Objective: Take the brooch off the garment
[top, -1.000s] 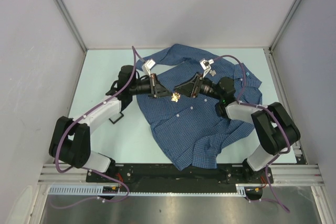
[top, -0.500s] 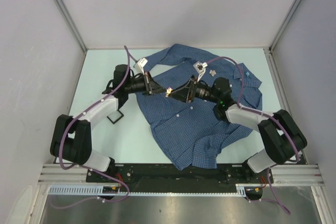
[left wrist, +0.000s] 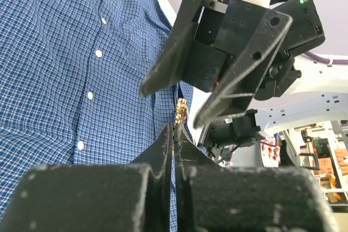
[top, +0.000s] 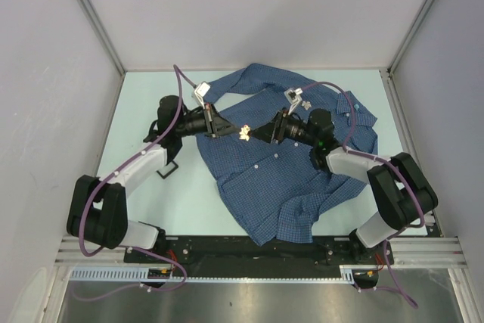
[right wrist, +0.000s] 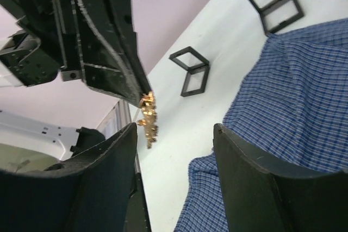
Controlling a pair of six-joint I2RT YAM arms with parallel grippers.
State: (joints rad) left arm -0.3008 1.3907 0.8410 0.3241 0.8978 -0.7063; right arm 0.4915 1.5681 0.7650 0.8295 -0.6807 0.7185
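Observation:
The gold brooch (top: 244,132) hangs clear of the garment (top: 280,172), a blue fine-checked shirt spread over the table. My left gripper (top: 236,131) is shut on the brooch; in the left wrist view the brooch (left wrist: 181,110) sticks out past my left gripper (left wrist: 175,129). My right gripper (top: 259,132) faces it from the right, open, with nothing between its fingers. In the right wrist view the brooch (right wrist: 148,120) dangles from the left gripper's tip just beyond the left finger of my right gripper (right wrist: 175,131). The shirt (right wrist: 293,91) lies below.
A black open frame (top: 168,169) lies on the pale table left of the shirt. The right wrist view shows two such frames (right wrist: 190,69) (right wrist: 273,1). Grey enclosure walls (top: 53,73) stand on three sides.
My left gripper has lifted the brooch up and to the left. My right gripper has opened wider and let go of the brooch.

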